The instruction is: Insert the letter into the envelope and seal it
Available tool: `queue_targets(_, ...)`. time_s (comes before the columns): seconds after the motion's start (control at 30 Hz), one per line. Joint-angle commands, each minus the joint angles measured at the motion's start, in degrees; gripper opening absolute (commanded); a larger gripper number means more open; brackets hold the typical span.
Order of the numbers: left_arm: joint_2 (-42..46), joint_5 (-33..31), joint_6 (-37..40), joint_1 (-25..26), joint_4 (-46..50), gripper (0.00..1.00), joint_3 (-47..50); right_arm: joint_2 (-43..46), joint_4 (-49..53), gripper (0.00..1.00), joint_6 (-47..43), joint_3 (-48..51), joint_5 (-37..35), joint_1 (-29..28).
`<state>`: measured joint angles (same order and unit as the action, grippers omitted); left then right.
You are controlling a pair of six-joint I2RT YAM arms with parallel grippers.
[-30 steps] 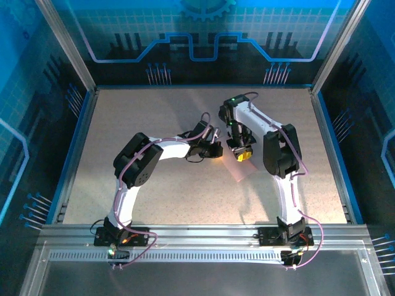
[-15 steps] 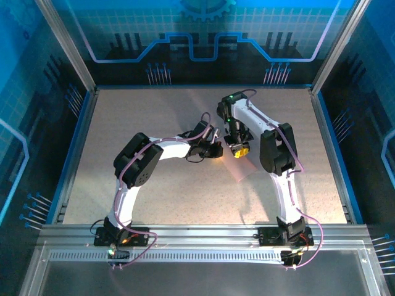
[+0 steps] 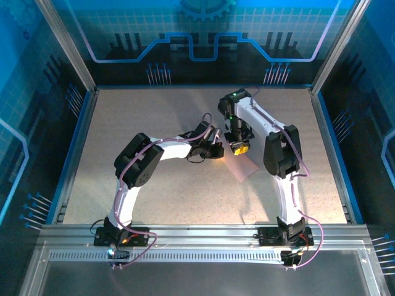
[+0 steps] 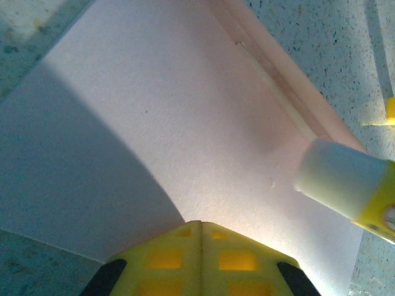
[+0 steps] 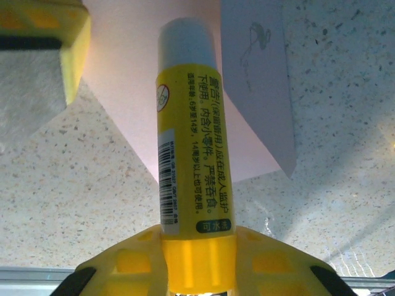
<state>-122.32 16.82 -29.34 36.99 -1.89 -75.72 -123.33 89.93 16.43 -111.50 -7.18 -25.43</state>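
The pale pink envelope (image 3: 245,166) lies flat near the table's middle. In the left wrist view the envelope (image 4: 185,111) spreads under my left gripper (image 4: 200,223), whose yellow jaws are shut tight with nothing between them, tips over the paper. My right gripper (image 5: 196,246) is shut on a yellow glue stick (image 5: 191,142), whose white tip (image 4: 339,179) hangs just above the envelope's surface. The envelope's paler flap (image 5: 256,74) lies folded out beside the stick. From above, the left gripper (image 3: 216,152) and right gripper (image 3: 239,147) stand close together at the envelope's far end. The letter is hidden.
The speckled tabletop (image 3: 154,191) is bordered by blue rails and aluminium posts. The left gripper's yellow finger (image 5: 43,37) sits close to the glue stick's tip. Open tabletop lies on the near left and far left.
My right gripper has shifted the glue stick slightly toward the far side over the envelope. The left arm has stayed still.
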Motion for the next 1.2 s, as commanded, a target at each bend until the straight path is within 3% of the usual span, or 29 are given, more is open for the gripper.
queue_targets(0.0,-1.9,0.5,2.2,0.6,3.1,0.00,-1.0,3.5,1.3,0.00,-0.5,2.4,0.4,0.2)
queue_targets(0.47,-1.9,0.4,2.6,0.7,3.7,0.00,-1.4,6.4,-1.4,0.00,-0.5,13.2,-0.9,0.4)
queue_targets(1.17,-2.3,0.2,4.2,0.7,5.1,0.00,-2.4,-3.2,-0.9,0.00,-1.7,6.1,-2.5,1.3)
